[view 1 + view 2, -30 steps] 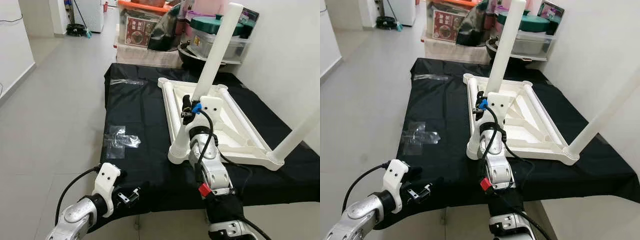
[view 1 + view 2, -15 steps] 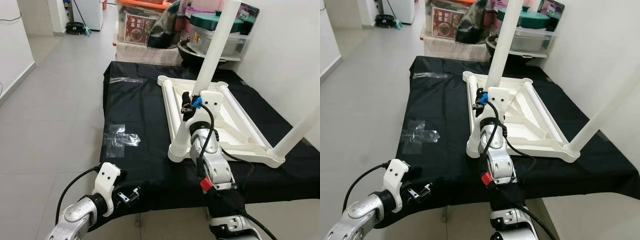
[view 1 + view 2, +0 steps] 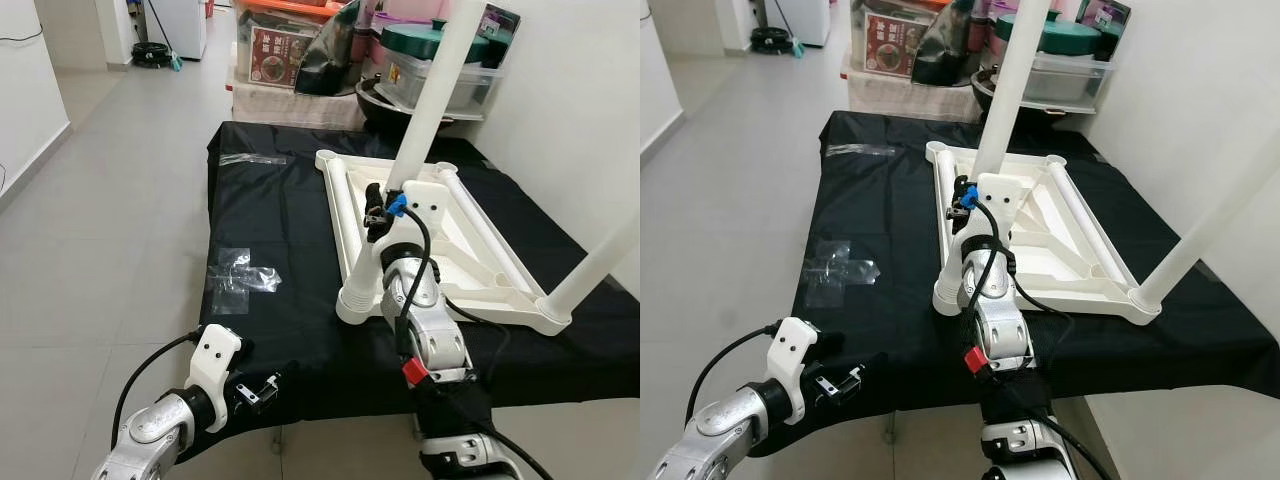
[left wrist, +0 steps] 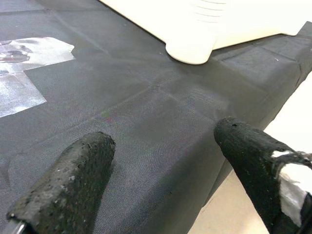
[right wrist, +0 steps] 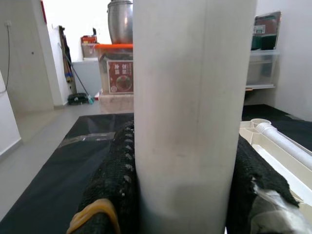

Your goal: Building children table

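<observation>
A white children's table top (image 3: 462,252) lies upside down on a black-covered table (image 3: 270,220). One white leg (image 3: 596,268) rises slanting from its near right corner. My right gripper (image 3: 377,210) is over the top's left rail, shut on a second white leg (image 3: 430,95) that leans up and to the right. In the right wrist view that leg (image 5: 195,97) sits between both black fingers (image 5: 114,170). The leg's lower end shows left of my wrist. The near left corner socket (image 3: 354,302) has this leg in it. My left gripper (image 4: 161,165) hovers open over the cloth's near edge.
Crumpled clear plastic (image 3: 240,276) lies on the cloth left of the table top, and another piece (image 3: 252,160) lies at the far left. Storage boxes and bags (image 3: 300,50) crowd the back edge. A wall (image 3: 590,100) runs close on the right, and tiled floor (image 3: 110,200) is on the left.
My right arm has shifted slightly, and the held leg stands a little steeper. The left arm has not moved.
</observation>
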Robot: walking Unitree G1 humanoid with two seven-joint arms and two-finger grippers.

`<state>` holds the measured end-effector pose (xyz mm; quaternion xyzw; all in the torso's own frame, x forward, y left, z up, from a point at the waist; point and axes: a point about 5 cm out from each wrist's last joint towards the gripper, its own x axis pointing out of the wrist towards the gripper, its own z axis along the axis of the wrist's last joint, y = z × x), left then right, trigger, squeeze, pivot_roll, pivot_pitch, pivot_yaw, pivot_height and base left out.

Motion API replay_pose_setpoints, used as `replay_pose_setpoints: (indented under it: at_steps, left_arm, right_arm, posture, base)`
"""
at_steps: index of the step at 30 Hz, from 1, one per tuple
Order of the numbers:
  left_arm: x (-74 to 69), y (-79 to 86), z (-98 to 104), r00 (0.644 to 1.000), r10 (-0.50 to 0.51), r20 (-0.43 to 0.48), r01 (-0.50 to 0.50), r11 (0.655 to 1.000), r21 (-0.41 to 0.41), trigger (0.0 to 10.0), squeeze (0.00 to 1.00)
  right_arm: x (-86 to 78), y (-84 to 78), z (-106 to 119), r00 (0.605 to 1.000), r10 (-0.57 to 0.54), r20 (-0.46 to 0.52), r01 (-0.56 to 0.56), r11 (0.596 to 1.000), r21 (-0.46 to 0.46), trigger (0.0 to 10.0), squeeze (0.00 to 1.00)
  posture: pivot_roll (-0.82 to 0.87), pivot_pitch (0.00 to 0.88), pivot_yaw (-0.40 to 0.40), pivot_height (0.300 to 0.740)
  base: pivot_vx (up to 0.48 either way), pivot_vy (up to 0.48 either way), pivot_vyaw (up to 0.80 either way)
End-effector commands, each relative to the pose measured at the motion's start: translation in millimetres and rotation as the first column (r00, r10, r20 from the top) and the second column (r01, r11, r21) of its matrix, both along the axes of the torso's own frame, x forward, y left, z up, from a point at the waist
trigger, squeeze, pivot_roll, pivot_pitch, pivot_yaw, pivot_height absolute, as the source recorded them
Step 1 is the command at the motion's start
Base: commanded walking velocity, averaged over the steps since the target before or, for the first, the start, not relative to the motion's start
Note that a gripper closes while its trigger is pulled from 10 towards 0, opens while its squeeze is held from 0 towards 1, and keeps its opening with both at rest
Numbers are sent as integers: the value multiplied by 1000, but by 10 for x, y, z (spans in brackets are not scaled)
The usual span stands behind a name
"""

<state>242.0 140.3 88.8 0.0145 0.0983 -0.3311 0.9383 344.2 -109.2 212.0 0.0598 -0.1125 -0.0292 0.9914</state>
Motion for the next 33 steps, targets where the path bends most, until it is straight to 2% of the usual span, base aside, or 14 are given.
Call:
replay_pose_setpoints:
  at_steps: [1,33]
  left_arm:
    - [-5,0,-44,1000,-9,-14,9,1000,17,10000,0]
    - [12,14,-41,1000,-3,-8,3,1000,23,10000,0]
  right_arm:
    - [-33,-119,-131,998,-49,-38,49,999,3,0,0]
    - [-89,-77,-165,1000,-5,-21,4,1000,-30,0,0]
  posture:
    - [41,0,-141,740]
    - [39,0,-138,740]
  base:
    - [0,0,0]
    - [0,0,0]
